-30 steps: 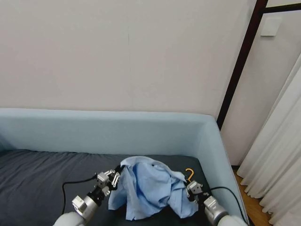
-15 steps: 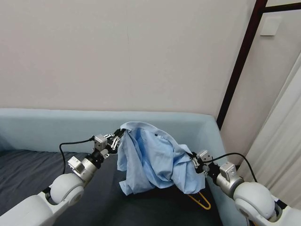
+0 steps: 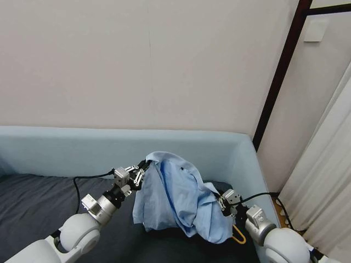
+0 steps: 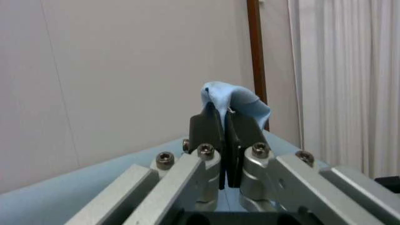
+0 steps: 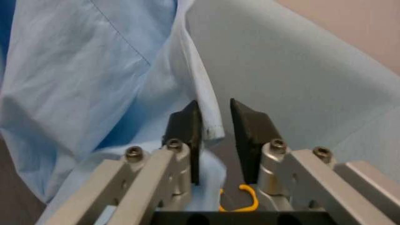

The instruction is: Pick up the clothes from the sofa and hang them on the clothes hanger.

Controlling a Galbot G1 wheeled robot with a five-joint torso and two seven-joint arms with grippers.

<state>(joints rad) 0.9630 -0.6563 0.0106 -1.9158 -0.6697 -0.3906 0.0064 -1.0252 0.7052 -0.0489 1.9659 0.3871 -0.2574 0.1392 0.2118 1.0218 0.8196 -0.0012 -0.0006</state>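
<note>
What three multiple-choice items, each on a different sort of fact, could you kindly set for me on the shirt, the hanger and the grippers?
1. Where does the hanger lie?
A) on the sofa seat, under the shirt, near the right gripper
B) on the floor
C) on a curtain rail

2. What colour is the shirt?
A) white
B) light blue
C) red

3. How is the left gripper?
A) open, empty
B) shut on the shirt, holding it up
C) resting on the seat

Answers:
1 A, its yellow loop pokes out below the cloth on the dark seat.
2 B, the cloth is pale blue in the head view.
3 B, the left wrist view shows cloth pinched between closed fingers.
</note>
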